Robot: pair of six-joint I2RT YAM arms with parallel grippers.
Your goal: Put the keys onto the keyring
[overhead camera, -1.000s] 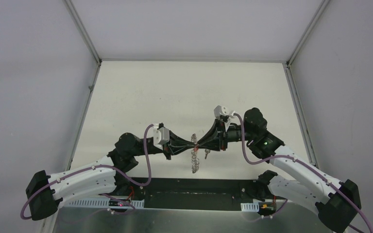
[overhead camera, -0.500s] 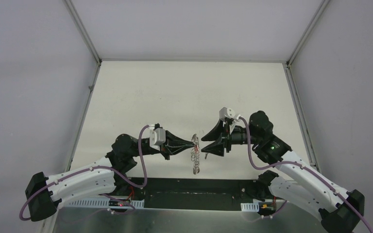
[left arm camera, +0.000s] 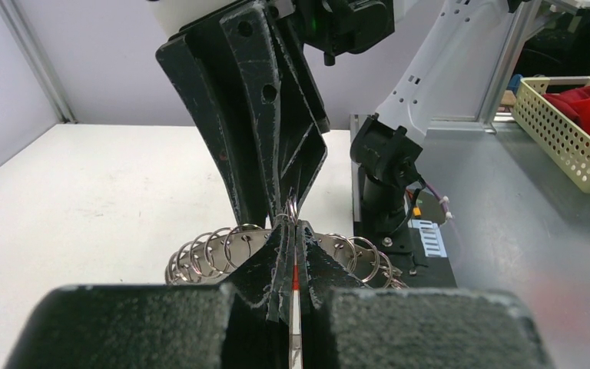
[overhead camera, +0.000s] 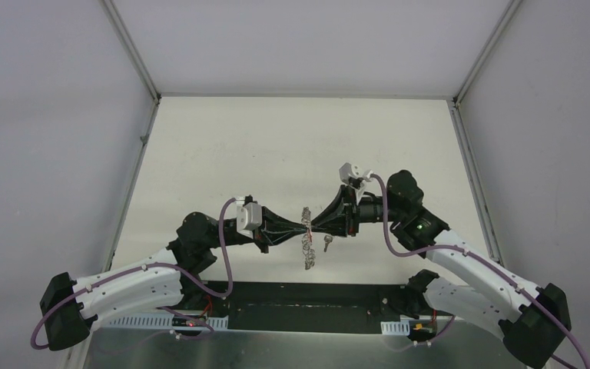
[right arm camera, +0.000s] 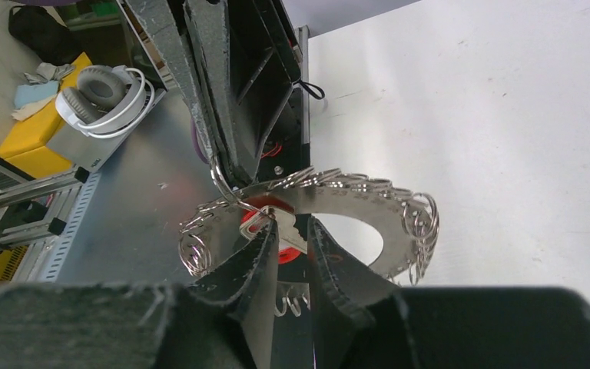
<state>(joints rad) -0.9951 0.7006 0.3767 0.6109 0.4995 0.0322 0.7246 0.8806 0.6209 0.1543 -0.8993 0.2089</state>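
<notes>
The keyring (overhead camera: 307,250), a silvery ring fringed with wire loops, hangs on edge in the air between both arms. My left gripper (overhead camera: 305,225) is shut on its rim; in the left wrist view (left arm camera: 292,227) a red sliver shows between the fingers, with the ring's loops (left arm camera: 207,250) on both sides. My right gripper (overhead camera: 313,224) meets it from the right. In the right wrist view (right arm camera: 288,227) its fingertips close in on the silver key (right arm camera: 257,223), with the red key head (right arm camera: 286,253) behind it against the ring (right arm camera: 372,211). A small key (overhead camera: 326,243) dangles below.
The white table (overhead camera: 292,154) lies below, walled on three sides. A black base plate (overhead camera: 299,304) sits at the near edge. Off the table are a yellow basket (left arm camera: 565,134) and white headphones (right arm camera: 111,88).
Half a second ago my right gripper was open and drawn back to the right. It has moved left to the keyring again and is still closing. The left gripper kept holding the ring.
</notes>
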